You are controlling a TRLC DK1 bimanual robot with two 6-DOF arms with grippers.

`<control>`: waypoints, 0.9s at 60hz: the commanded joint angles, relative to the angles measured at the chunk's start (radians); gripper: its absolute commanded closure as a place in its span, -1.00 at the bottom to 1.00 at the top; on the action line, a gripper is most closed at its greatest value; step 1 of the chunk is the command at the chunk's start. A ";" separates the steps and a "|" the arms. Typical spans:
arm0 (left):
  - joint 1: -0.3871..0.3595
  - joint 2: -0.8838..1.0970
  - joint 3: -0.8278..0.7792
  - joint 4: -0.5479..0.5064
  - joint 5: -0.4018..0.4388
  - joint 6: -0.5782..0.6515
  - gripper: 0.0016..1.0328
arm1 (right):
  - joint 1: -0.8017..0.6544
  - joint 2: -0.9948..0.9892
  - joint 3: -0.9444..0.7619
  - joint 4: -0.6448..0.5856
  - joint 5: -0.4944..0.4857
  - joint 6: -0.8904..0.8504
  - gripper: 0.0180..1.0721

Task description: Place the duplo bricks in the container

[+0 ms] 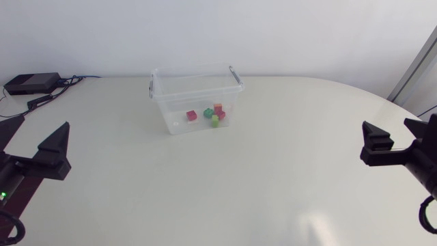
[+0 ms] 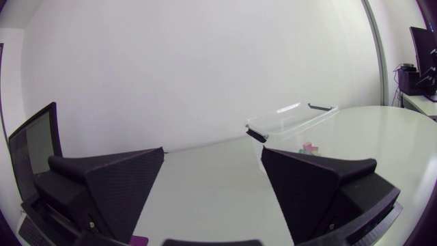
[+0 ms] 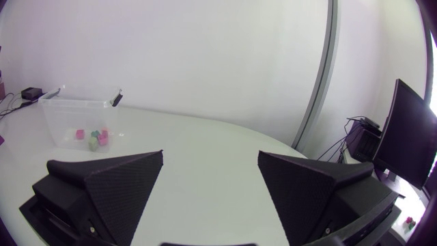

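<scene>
Pincers both spread wide and holding nothing; bricks point(image 1: 212, 115) lie inside the box point(image 1: 164, 109).
From above, left pincer point(image 1: 42, 126) and right pincer point(image 1: 388, 124) are at opposite counter point(image 1: 273, 184) edges, well apart from the box, still moving though the job looks finished. Left wrist: the box shows ahead, past one finger. Right wrist: it stands at the far left.

Bright, even light — only faint shadows, a pale sheen on the table point(image 1: 321, 222).
</scene>
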 commanded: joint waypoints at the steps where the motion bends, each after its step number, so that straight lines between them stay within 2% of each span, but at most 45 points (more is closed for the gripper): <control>1: 0.003 -0.029 -0.046 0.012 0.000 -0.030 -0.94 | -0.003 -0.047 -0.054 0.022 -0.007 0.037 -0.91; 45: -0.019 -0.240 -0.284 0.025 0.017 -0.238 -0.94 | 0.010 -0.430 -0.373 0.087 -0.102 0.140 -0.91; 54: -0.019 -0.241 -0.285 0.025 0.017 -0.239 -0.94 | 0.010 -0.431 -0.374 0.088 -0.102 0.141 -0.91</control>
